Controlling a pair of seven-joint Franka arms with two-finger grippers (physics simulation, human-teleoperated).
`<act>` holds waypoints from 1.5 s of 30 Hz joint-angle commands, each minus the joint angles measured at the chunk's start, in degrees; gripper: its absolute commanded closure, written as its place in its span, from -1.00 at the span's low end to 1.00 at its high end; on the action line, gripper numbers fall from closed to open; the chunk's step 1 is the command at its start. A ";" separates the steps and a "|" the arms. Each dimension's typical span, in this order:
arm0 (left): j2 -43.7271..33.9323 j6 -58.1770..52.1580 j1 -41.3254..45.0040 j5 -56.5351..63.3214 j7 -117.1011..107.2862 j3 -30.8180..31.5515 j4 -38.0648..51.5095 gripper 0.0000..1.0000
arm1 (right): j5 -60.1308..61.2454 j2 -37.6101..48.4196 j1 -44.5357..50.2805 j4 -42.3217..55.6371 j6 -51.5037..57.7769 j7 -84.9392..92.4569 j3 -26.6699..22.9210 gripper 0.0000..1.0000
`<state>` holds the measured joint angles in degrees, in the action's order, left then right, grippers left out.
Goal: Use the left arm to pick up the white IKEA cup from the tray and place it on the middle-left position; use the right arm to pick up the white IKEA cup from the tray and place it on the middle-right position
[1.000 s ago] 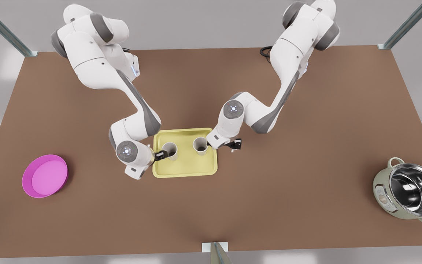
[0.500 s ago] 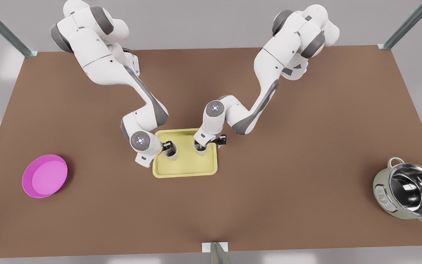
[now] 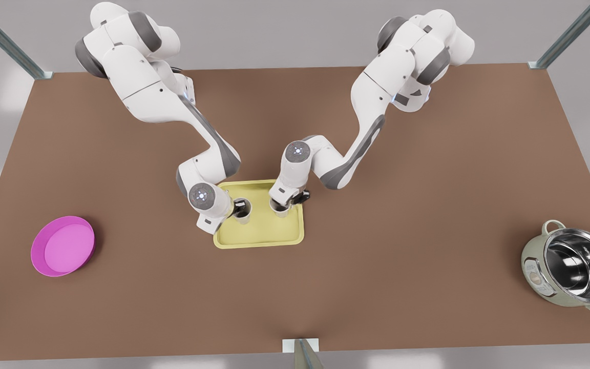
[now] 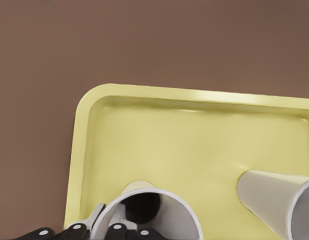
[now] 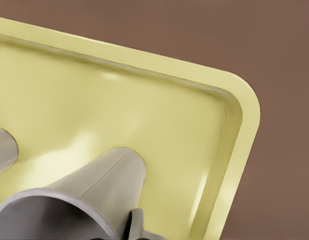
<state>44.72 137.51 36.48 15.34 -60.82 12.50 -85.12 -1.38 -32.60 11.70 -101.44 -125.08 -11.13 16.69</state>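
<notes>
The pale yellow tray (image 3: 260,237) lies mid-table with two white cups standing on it. In the front view, my left gripper (image 3: 237,209) is at the rim of the left cup (image 3: 244,215). The left wrist view shows its fingers (image 4: 100,216) pinched on this cup's wall (image 4: 167,220), one inside and one outside, above the tray's rim (image 4: 87,150). The other cup (image 4: 274,195) stands beside it. My right gripper (image 3: 290,200) sits over the near rim of the right cup (image 3: 279,209). That cup (image 5: 94,185) stands close to the tray's corner (image 5: 244,130).
A round magenta dish (image 3: 63,246) rests at the front view's left and a metal pot (image 3: 574,269) with handles at the far right. Bare brown tabletop (image 3: 172,287) stretches on both sides of the tray.
Both arms swung inward over the tray. The left gripper slid from beside the left cup onto its rim, and the right gripper moved from off the tray's edge to the right cup.
</notes>
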 commanded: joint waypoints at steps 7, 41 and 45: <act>-2.09 -0.66 -1.68 -0.31 -6.59 -0.10 0.13 0.93 | -0.90 6.40 -7.57 -0.16 4.94 1.28 -0.08 0.77; -27.66 -40.57 -26.73 -5.76 47.20 1.65 3.11 -1.00 | 2.00 25.30 -20.85 12.41 33.50 15.87 -5.09 -1.00; -31.00 -45.23 -30.07 -8.13 54.75 -1.77 2.76 -1.00 | -1.69 24.51 -20.41 12.67 31.83 15.08 -4.83 -1.00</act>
<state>14.61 108.85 7.21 8.62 -26.40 11.31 -82.34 -2.61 -8.08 -8.93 -88.82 -94.63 1.51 11.80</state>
